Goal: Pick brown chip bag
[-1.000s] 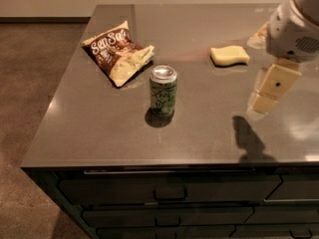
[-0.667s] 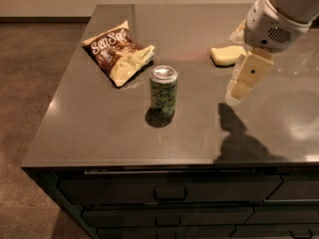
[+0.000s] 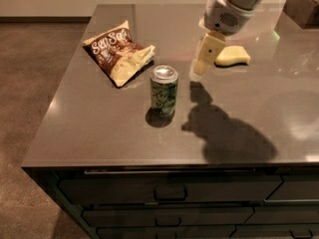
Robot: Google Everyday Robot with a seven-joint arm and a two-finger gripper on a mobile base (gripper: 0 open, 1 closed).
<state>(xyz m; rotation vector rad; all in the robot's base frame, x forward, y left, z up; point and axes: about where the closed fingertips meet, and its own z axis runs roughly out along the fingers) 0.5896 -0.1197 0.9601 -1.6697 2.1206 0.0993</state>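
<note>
The brown chip bag (image 3: 117,52) lies flat on the dark countertop (image 3: 99,118) at the back left, with white lettering and a pale cream-yellow end pointing right. My gripper (image 3: 198,71) hangs above the counter at the middle back, just right of the green can (image 3: 164,89) and well to the right of the bag. It holds nothing that I can see.
A green can stands upright in the middle of the counter. A pale yellow sponge (image 3: 233,57) lies behind the gripper at the right. A dark box (image 3: 303,6) sits at the far right corner. Drawers run below the front edge.
The gripper and arm have moved left across the counter, from the right side past the sponge to a spot beside the can. Bag, can and sponge have not moved.
</note>
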